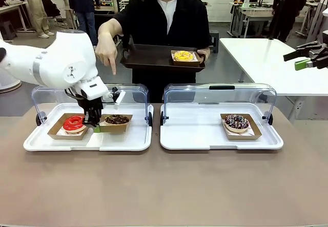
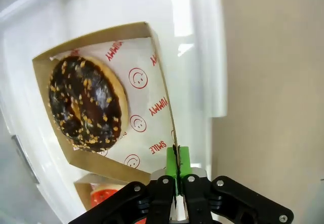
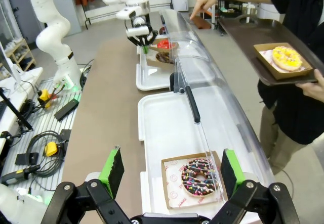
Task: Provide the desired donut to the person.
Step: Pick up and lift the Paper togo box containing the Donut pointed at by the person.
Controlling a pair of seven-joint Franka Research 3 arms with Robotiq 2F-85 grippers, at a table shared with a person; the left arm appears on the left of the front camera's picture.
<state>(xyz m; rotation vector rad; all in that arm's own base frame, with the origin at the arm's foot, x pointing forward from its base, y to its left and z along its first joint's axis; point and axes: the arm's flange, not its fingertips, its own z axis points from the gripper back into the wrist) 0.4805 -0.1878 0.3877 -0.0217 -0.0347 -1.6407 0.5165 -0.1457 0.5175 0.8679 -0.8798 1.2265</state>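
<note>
Chocolate nut donut (image 1: 117, 119) in its paper tray (image 1: 123, 126), on the left serving tray (image 1: 123, 141) beside the red donut (image 1: 74, 123). Left gripper (image 1: 95, 126) jaws clamped on the paper tray's near wall; right gripper (image 1: 309, 57) jaws apart, well clear. Grasp step apparently done. Next: lift level, carry to the person's brown tray (image 1: 148, 58).
</note>
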